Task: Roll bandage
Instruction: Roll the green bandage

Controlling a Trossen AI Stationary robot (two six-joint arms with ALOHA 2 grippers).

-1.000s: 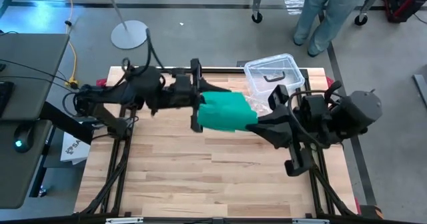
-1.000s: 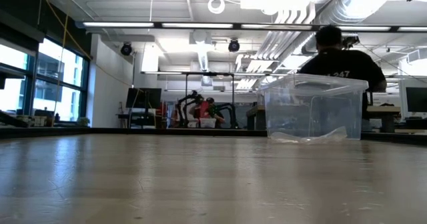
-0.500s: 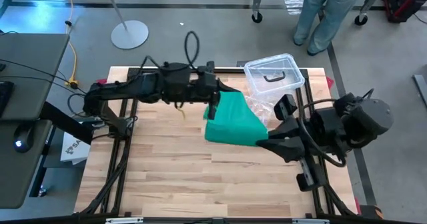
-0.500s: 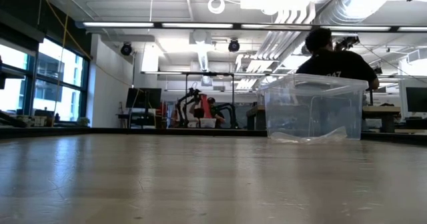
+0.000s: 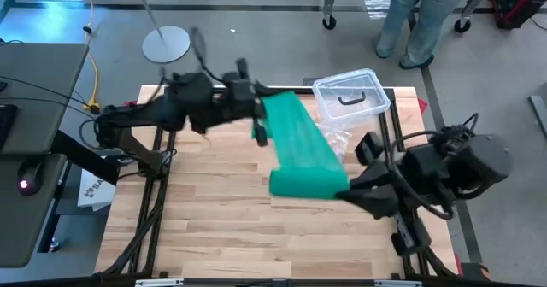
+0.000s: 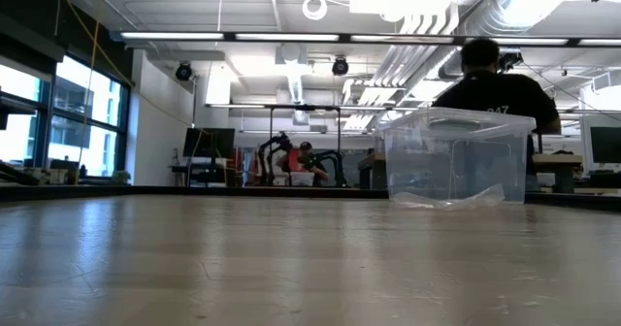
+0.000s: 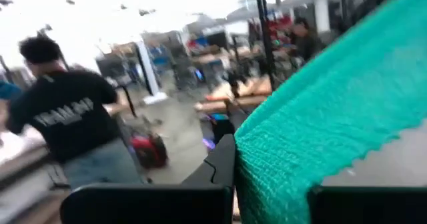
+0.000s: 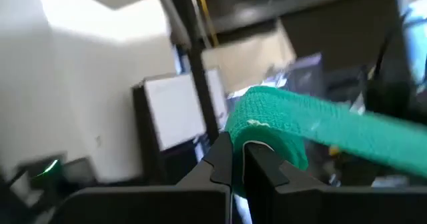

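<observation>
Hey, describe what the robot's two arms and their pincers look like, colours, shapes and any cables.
Both arms are dark, near black, built of chunky jointed segments. The left arm trails thin black cables that loop above it. The right arm has a bulky rounded housing with cables curving over it. Each pincer, left and right, has two flat black fingers.

Hidden from you: bandage [image 5: 301, 149] ends, covered where the left gripper [image 5: 259, 120] and right gripper [image 5: 344, 190] meet it; both wrist views motion-blurred; person [image 5: 416, 18] cut off at the high view's edge.

Clear box [image 5: 349, 93] at table's [image 5: 222, 227] far edge
</observation>
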